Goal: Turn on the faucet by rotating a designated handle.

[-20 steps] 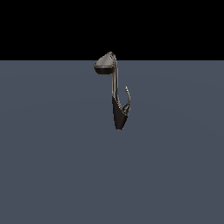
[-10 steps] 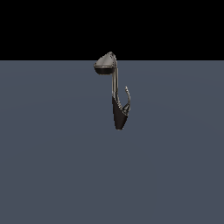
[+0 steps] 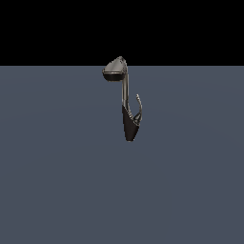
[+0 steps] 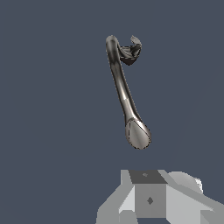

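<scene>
Right now you have a wide, flat blue-grey bench filling the lower part of the exterior view, with a black backdrop above it. On it, near the middle and toward the far edge, stands the faucet, the only object out there.

Next in size, in the wrist view, you see the pale grey body of the pincer at the frame's edge. Only its blocky housing shows; the fingertips are cut off by the frame, so you cannot tell whether they are apart or together. It is well apart from the faucet and touches nothing. In the exterior view the arm does not appear.

Looking at the faucet itself, you see a dark tapered base narrowing to a point on the bench, a slim grey neck rising from it, and a wide rounded silver head leaning toward the exterior view's left.

Smallest of all is the handle, a thin curved silver lever hooking up from the dark base on the exterior view's right, close beside the neck. In the wrist view you see it at the far end of the neck, beside the base.
</scene>
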Available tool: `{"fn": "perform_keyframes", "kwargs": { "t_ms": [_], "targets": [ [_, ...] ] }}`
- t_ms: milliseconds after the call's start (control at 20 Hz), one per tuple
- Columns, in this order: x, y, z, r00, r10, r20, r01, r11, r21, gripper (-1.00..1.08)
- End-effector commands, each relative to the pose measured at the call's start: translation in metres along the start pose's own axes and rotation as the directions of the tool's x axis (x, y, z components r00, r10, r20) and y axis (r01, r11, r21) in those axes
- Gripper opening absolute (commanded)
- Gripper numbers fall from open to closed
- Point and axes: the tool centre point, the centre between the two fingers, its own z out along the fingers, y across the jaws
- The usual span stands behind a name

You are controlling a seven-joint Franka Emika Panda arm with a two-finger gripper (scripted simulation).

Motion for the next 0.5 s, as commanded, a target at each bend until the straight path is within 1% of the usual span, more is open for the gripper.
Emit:
{"fn": "perform_keyframes", "kwargs": {
  "t_ms": [0,150,250,450],
  "targets": [
    [0.019,-0.005,0.008,0.997,0.077,0.024,-0.078,0.996,0.040,-1.00],
    [0.041,-0.010,0.020,0.984,0.169,0.058,-0.173,0.981,0.084,-1.00],
    [0.057,-0.013,0.028,0.970,0.230,0.083,-0.238,0.965,0.109,-1.00],
    [0.088,-0.016,0.045,0.927,0.349,0.139,-0.368,0.917,0.152,-1.00]
  ]
}}
